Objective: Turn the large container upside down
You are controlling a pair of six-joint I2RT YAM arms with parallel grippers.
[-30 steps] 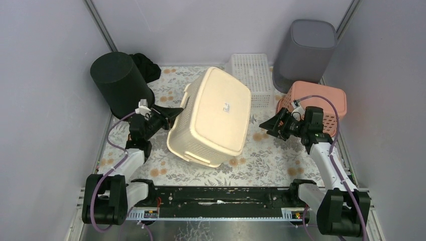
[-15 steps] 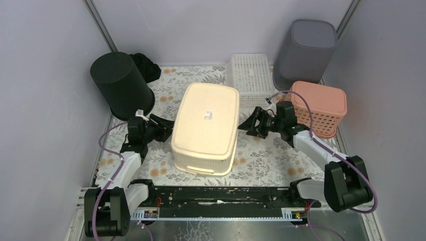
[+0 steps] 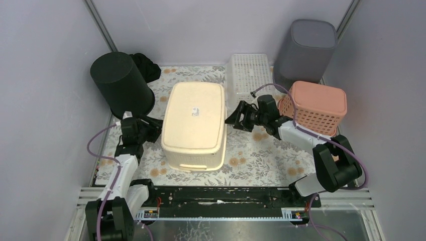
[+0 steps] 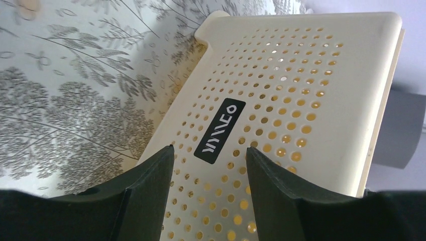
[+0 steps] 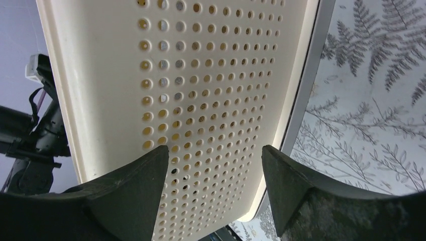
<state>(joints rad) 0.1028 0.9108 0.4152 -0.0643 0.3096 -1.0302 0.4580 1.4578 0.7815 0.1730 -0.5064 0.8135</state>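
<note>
The large container (image 3: 193, 123) is a cream plastic basket, rectangular with rounded corners. It stands upside down: its smooth, solid base faces up and its wider rim rests flat on the flowered counter (image 3: 261, 160). A small white sticker (image 3: 194, 112) sits near the middle of the base. The walls are pierced with even rows of small round holes, seen close in both wrist views (image 4: 301, 100) (image 5: 201, 75). One long wall bears a black label (image 4: 219, 131) with white lettering. A handle slot (image 3: 193, 165) shows low on the short wall nearest the arms. The container lies just right of the black bin (image 3: 120, 83) and slightly nearer than it, its long sides running from near to far
</note>
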